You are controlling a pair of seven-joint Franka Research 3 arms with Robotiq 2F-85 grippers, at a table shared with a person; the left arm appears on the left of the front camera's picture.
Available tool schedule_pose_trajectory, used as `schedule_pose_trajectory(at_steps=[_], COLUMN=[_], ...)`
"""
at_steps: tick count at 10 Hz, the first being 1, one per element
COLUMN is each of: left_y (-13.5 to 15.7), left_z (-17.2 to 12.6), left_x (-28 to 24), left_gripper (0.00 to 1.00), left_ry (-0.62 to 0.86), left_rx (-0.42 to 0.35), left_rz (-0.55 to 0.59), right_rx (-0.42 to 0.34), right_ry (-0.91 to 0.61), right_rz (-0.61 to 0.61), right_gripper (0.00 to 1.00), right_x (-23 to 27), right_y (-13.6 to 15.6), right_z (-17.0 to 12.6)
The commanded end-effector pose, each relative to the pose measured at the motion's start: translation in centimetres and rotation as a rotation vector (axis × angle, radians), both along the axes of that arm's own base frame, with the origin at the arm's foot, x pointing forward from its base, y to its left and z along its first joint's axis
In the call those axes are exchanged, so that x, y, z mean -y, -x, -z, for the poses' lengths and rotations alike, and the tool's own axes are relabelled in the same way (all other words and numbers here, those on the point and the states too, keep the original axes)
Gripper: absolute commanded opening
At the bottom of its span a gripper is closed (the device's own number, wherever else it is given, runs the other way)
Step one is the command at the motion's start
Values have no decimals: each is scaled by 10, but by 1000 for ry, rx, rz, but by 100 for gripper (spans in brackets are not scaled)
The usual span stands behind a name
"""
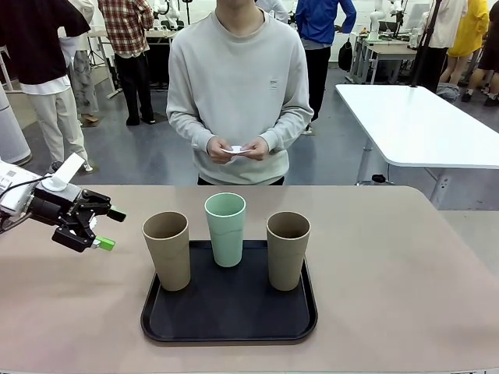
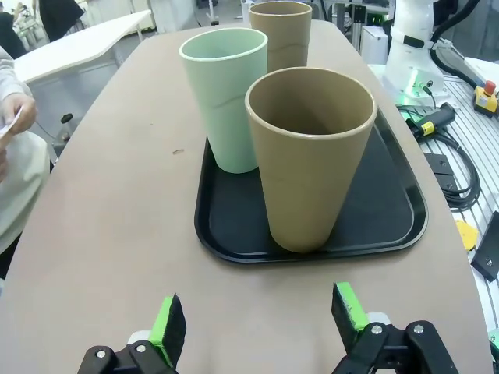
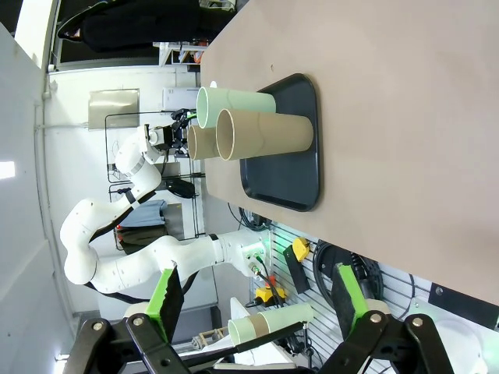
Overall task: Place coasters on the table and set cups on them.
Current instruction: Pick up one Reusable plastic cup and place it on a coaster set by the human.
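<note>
This is a robotics lab in an open hall. A white robot arm [image 2: 413,39] stands on a perforated metal plate [image 2: 490,140] at the near side of the beige counter [image 1: 390,257], with black cables [image 2: 460,167] and a red stop button [image 2: 489,87] beside it. Beyond the counter, a grey floor [image 1: 148,156] carries a white table [image 1: 421,117] on the right and a further desk [image 1: 386,48] far behind it. Several people [image 1: 129,47] stand about on the far left.

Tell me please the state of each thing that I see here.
Left claw: open, empty.
Right claw: open, empty.
Left tan cup: upright, empty, on tray.
Mint green cup: upright, on tray.
Right tan cup: upright, on tray.
Coasters: held in person's hands, not yet on table.
</note>
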State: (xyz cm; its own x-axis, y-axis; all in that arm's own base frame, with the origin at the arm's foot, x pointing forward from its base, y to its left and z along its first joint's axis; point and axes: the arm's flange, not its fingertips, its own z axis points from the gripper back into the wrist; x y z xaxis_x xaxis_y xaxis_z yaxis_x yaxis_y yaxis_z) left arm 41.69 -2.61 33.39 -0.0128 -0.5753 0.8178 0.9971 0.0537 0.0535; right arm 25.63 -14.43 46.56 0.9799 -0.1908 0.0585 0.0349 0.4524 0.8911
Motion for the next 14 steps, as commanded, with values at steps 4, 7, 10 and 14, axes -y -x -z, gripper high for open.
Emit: schedule_pose_trajectory(at_steps=[4,7,10,14], left_y=[-3,5,14,16], left_z=[2,16,30,54], left_x=[0,4,7,23], left_gripper=[100,100,100,100], left_ry=[3,119,214,365], left_rx=[-4,-3,-34,43], left_rz=[0,54,118,119], right_rx=[6,6,6,6], right_ry=[-12,-12,-12,-12], right_rz=[-5,-5,-5,-5], right_gripper=[100,100,100,100], right_x=[0,0,0,0], right_y=[-1,-1,-1,-1], right_z=[0,0,0,0])
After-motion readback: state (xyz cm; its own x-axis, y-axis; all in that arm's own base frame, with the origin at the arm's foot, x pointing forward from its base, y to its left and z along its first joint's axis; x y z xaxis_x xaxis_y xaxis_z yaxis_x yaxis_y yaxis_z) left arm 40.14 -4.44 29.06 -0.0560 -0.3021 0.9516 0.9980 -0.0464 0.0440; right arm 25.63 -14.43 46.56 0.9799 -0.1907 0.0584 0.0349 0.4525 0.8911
